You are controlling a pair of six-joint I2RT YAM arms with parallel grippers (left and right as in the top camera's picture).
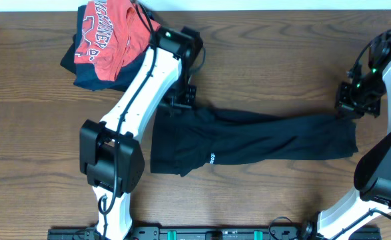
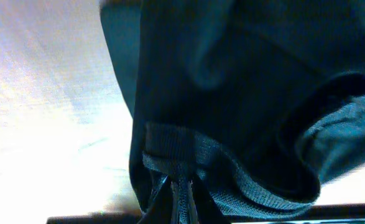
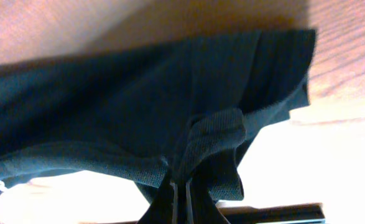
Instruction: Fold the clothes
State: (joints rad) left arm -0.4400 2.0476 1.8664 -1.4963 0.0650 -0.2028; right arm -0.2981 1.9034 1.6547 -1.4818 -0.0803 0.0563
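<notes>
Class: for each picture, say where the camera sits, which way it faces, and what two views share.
Overhead: above the table, looking straight down; left arm and right arm show, black T-shirt stretched between them.
Left wrist: on that arm, facing along the left gripper, pinching the fabric.
Right wrist: likewise, along the right gripper, pinching the other end.
Shared: all show the same T-shirt.

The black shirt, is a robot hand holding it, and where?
Yes, both. The black soft T-shirt is pinched at its two ends: the left gripper grips a hemmed edge, the right gripper a bunched fold.
</notes>
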